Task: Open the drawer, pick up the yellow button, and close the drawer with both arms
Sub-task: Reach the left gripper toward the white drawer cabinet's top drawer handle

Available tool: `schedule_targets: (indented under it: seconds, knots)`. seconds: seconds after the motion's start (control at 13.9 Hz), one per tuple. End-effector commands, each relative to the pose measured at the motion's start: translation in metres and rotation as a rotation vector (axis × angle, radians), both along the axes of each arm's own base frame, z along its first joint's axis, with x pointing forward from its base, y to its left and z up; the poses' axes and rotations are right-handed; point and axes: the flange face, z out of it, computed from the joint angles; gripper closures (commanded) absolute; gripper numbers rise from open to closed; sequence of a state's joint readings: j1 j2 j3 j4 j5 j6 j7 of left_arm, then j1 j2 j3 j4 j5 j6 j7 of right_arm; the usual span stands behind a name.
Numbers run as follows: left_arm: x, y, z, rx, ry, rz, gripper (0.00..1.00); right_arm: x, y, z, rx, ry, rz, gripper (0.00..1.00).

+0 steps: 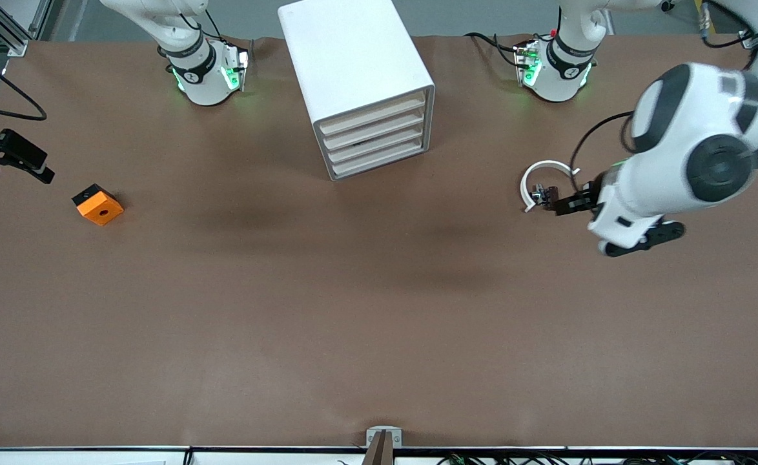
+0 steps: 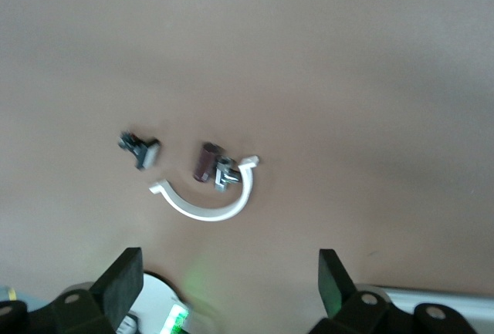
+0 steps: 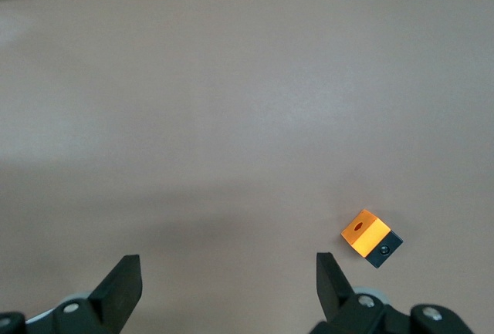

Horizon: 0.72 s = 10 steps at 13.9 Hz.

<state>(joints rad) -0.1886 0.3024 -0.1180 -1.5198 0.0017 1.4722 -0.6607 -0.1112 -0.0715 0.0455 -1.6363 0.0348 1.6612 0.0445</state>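
The white cabinet stands between the two arm bases, and its four pale beige drawers are all shut. The button is not in view. My left gripper hangs open and empty over the table at the left arm's end, beside a white ring. Its wrist view shows its open gripper with the ring ahead of it. My right gripper is open and empty over the right arm's end of the table, near the orange square block. Its wrist view shows the open gripper and the block.
Small black clips and a dark maroon piece lie at the white ring. The two arm bases flank the cabinet. The table's front edge carries a small bracket.
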Motion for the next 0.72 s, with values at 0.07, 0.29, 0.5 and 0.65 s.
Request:
schedule_targets:
  seconds: [0.07, 0.29, 0.5, 0.65]
  knots:
    - [0.0, -0.049, -0.039, 0.064, 0.068, 0.243, 0.0, -0.002, -0.029, 0.005, -0.013, -0.001, -0.04, 0.0]
    - [-0.016, -0.095, -0.071, 0.147, 0.141, 0.465, 0.0, -0.002, -0.028, 0.005, -0.011, -0.001, -0.038, 0.0]
    - [-0.032, -0.121, -0.104, 0.231, 0.284, 0.664, 0.0, -0.001, -0.023, 0.005, -0.01, -0.001, -0.029, 0.0]
    - [-0.041, -0.133, -0.11, 0.23, 0.403, 0.733, 0.0, -0.001, -0.021, 0.008, -0.01, -0.007, -0.026, 0.0]
